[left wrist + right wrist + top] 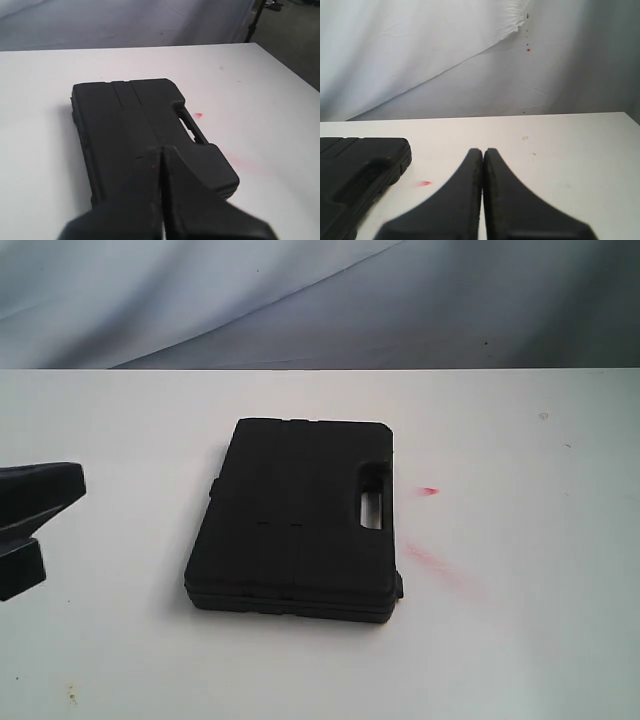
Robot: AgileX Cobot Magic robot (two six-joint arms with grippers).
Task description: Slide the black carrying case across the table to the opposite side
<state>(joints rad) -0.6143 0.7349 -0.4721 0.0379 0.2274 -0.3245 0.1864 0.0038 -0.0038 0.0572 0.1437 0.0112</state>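
The black carrying case (295, 520) lies flat on the white table (520, 440), its handle cutout (372, 502) on the right side. My left gripper (70, 495) is at the left edge of the exterior view, apart from the case's left side. In the left wrist view the left gripper (161, 148) is shut and empty, pointing at the case (125, 115). My right gripper (482, 150) is shut and empty over bare table, with a corner of the case (355, 165) off to one side. The right gripper is outside the exterior view.
A small red mark (428, 491) and a fainter red smear (435, 562) lie on the table just right of the case. A grey-white cloth backdrop (320, 300) hangs behind the far table edge. Small dark specks (543, 416) dot the right side.
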